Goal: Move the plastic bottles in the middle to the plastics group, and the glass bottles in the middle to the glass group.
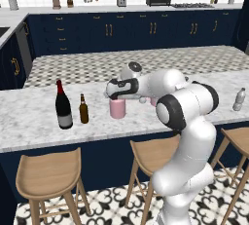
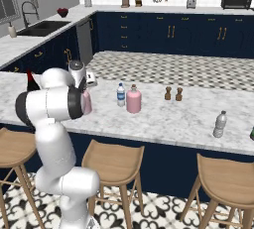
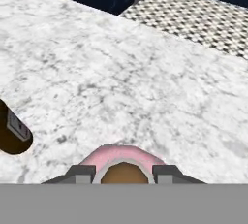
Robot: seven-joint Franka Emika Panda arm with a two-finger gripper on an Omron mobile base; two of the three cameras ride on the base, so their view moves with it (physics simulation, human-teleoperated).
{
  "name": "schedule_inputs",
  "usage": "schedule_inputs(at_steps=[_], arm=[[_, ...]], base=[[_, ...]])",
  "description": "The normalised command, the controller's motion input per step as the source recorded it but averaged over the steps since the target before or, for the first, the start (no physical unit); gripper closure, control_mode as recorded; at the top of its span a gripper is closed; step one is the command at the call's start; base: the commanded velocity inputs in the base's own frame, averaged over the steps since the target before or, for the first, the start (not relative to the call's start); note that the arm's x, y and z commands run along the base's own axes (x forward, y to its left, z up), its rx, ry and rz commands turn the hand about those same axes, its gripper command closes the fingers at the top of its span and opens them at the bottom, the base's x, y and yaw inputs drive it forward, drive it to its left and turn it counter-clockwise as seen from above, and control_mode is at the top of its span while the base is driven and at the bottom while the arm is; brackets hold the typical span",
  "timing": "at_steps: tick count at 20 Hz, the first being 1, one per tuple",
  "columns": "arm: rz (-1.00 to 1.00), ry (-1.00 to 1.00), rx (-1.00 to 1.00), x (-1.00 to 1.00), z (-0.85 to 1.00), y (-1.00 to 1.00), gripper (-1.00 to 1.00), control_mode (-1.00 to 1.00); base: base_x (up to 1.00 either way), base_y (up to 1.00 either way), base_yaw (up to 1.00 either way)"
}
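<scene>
My gripper (image 1: 115, 97) is shut on the neck of a squat pink glass bottle (image 1: 117, 109), upright at the counter just right of the glass group: a black wine bottle (image 1: 62, 106) and a brown beer bottle (image 1: 83, 109). In the hand view my gripper (image 3: 123, 172) has its fingertips (image 3: 80, 172) on either side of the pink bottle (image 3: 123, 154), with the beer bottle (image 3: 12, 136) at the left. A second pink bottle (image 2: 133, 100) and the blue-labelled water bottle (image 2: 120, 95) stand mid-counter. The greyish plastic bottle (image 2: 220, 124) stands far right.
Two small brown shakers (image 2: 173, 94) stand behind the middle bottles. Wooden stools (image 1: 48, 175) line the marble counter's (image 1: 34, 121) near edge. My own arm (image 1: 187, 107) hides part of the middle of the counter in the left base view.
</scene>
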Motion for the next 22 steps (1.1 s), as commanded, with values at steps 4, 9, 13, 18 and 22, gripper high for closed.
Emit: schedule_inputs(at_steps=[4, 9, 13, 18, 22], arm=[[0.17, 0.00, 0.00, 0.70, 0.00, 0.48, 1.00, -1.00], [0.15, 0.00, 0.00, 0.62, 0.00, 0.45, 1.00, -1.00], [0.15, 0.02, 0.00, 0.44, 0.00, 0.43, 1.00, -1.00], [0.17, 0.01, 0.00, 0.06, -0.08, 0.27, 1.00, -1.00], [0.09, 0.00, -0.01, 0.00, -0.20, 0.21, 1.00, -1.00]], base=[[0.00, 0.00, 0.00], [0.00, 0.00, 0.00], [0.00, 0.00, 0.00], [0.00, 0.00, 0.00], [0.00, 0.00, 0.00]])
